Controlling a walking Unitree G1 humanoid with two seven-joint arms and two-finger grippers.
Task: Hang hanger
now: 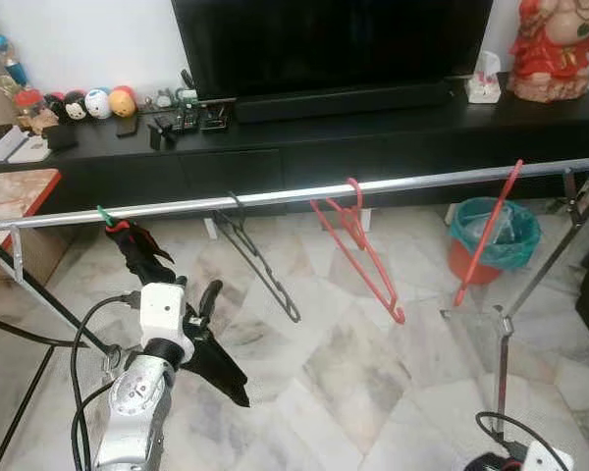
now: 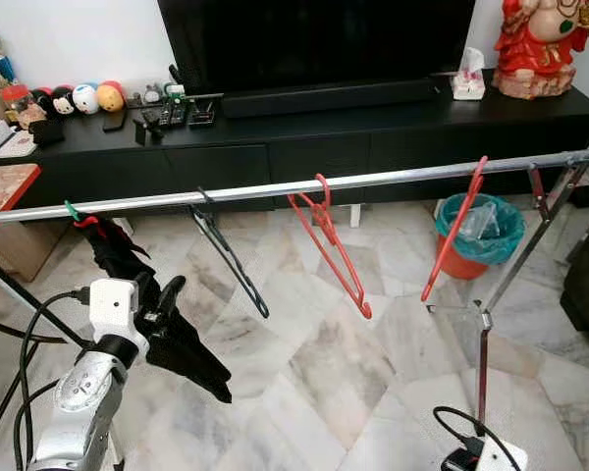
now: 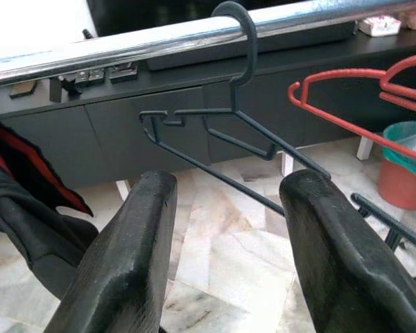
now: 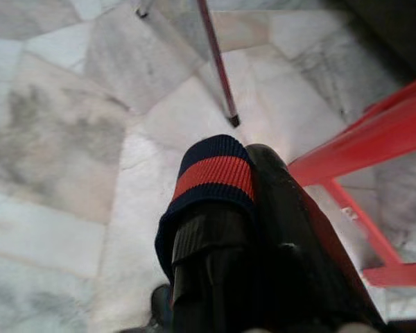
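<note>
A silver rail crosses the room. A black hanger hangs on it by its hook. Two red hangers hang further right. At the rail's left end a green hook carries a black and red garment. My left gripper is raised below the rail, open, its fingers apart with nothing between them, the black hanger just beyond. My right gripper hangs low over the floor, fingers together, one in a navy and red sleeve. A red frame passes behind them.
A black TV cabinet with a TV, small figures and a red statue stands behind the rail. A teal-lined red bin sits on the marble floor. The rail's folding legs stand at right, and a table edge at left.
</note>
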